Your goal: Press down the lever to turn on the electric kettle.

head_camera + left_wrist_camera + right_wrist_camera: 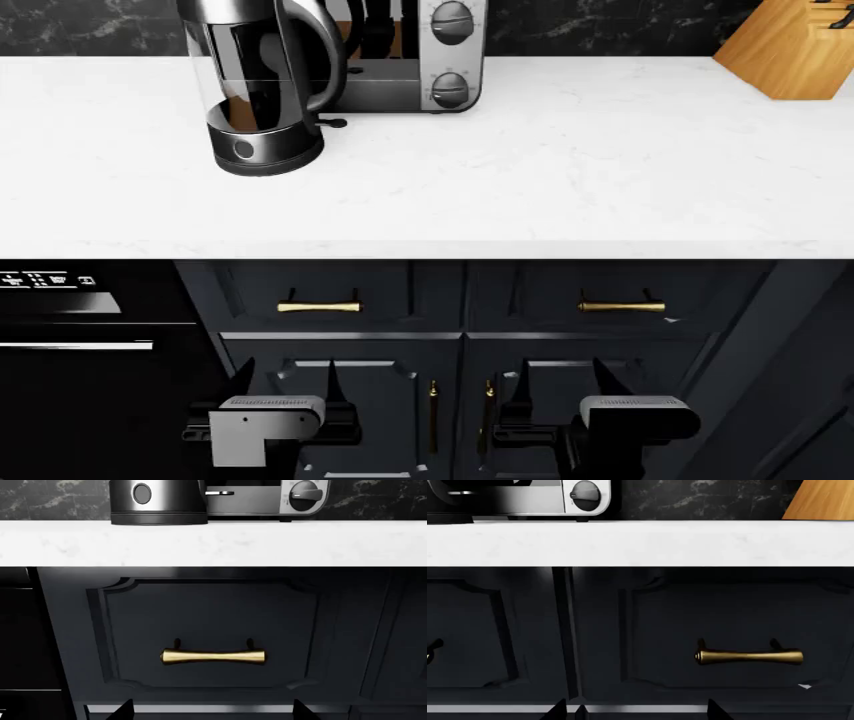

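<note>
The electric kettle (260, 85), chrome and dark glass with a looped handle, stands at the back left of the white counter (534, 190). The lever (330, 122) is a small black stub sticking out beside its base, towards the oven. In the left wrist view only the kettle's lower body (158, 502) shows, with a short horizontal stub (219, 493) to one side. My left gripper (287, 378) and right gripper (558, 378) are both open and empty. They sit low in front of the dark cabinet doors, well below the counter and far from the kettle.
A boxy silver oven (427, 55) with round dials stands right behind the kettle. A wooden knife block (794, 45) is at the back right. Dark drawers with brass handles (319, 305) (622, 305) face the grippers. A black appliance front (60, 350) is at the left.
</note>
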{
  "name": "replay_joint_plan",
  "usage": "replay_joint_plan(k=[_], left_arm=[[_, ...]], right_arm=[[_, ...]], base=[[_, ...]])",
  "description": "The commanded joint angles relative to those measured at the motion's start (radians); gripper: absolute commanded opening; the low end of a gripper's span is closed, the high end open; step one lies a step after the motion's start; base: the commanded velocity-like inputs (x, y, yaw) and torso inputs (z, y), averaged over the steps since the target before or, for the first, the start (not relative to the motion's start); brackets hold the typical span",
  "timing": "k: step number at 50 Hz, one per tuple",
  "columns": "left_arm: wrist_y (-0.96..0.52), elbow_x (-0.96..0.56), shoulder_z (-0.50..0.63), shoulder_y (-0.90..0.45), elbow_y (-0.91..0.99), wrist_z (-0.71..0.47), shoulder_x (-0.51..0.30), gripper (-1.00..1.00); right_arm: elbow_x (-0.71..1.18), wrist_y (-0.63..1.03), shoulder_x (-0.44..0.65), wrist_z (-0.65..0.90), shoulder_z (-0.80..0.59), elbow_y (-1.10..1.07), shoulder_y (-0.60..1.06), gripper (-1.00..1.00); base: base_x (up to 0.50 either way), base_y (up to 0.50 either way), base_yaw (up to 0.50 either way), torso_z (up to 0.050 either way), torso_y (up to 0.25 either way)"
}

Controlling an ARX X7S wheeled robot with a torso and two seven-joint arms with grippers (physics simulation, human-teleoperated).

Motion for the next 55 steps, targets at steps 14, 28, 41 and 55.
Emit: replay_joint_plan(k=[14, 28, 41, 55], left_arm=[[-0.038, -0.054, 0.038, 0.007, 0.074, -0.070, -0.059, 1.00], [-0.651, -0.154, -0.021, -0.195, 0.676, -0.067, -0.173, 1.00], [-1.063, -0.332, -0.139, -0.545, 0.651, -0.048, -0.169, 1.00], [-1.166, -0.367, -0.166, -0.750, 0.537, -0.043, -0.204, 1.00]], right_arm=[[0.014, 0.105, 0.059, 0.072, -0.068, -0.088, 0.002, 1.00], [0.104, 0.580, 0.126, 0.066, -0.026, -0.571, 0.185, 1.00], [0.149, 0.918, 0.161, 0.052, -0.045, -0.593, 0.496, 1.00], [0.163, 1.041, 0.168, 0.044, -0.069, -0.455, 0.732, 1.00]], base=[[0.00, 0.00, 0.00, 0.000, 0.000], [0.00, 0.00, 0.00, 0.000, 0.000], [0.00, 0.00, 0.00, 0.000, 0.000], [0.00, 0.00, 0.00, 0.000, 0.000]])
